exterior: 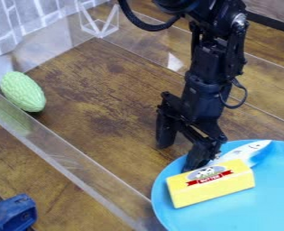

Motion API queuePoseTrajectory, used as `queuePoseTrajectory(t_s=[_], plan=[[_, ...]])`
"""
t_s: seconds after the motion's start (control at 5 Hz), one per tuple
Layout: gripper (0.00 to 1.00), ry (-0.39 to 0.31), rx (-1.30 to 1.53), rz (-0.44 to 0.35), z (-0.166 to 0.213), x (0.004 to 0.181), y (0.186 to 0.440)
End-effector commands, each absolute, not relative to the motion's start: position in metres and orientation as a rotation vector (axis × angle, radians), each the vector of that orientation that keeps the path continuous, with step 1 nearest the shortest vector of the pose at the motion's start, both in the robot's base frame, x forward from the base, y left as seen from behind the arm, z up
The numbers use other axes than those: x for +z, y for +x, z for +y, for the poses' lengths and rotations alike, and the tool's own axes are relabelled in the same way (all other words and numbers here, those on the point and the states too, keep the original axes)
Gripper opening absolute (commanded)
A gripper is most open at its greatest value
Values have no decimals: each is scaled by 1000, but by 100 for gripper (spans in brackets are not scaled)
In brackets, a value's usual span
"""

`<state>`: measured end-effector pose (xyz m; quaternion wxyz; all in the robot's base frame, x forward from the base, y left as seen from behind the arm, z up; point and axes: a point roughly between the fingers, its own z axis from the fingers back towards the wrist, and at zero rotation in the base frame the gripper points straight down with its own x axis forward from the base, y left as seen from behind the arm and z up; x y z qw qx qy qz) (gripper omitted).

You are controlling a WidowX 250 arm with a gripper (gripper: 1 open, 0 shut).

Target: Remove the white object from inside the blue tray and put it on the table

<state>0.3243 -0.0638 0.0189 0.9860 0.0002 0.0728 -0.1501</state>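
White object (242, 154), flat fish shape, bluish tips

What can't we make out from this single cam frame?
- White object: its near end is hidden behind the yellow block.
- Blue tray: cut off by the right and bottom edges.
- Claw: open, but whether a fingertip touches the tray rim is unclear.
- Dark blue lump: cropped at the bottom-left corner.
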Motion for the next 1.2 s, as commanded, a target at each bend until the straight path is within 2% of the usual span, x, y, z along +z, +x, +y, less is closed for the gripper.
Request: queuePoseTrajectory(t_s=[0.0, 1.0], plan=[[100, -18, -377, 124, -82, 18, 324], [100, -47, -422, 129, -97, 18, 321]])
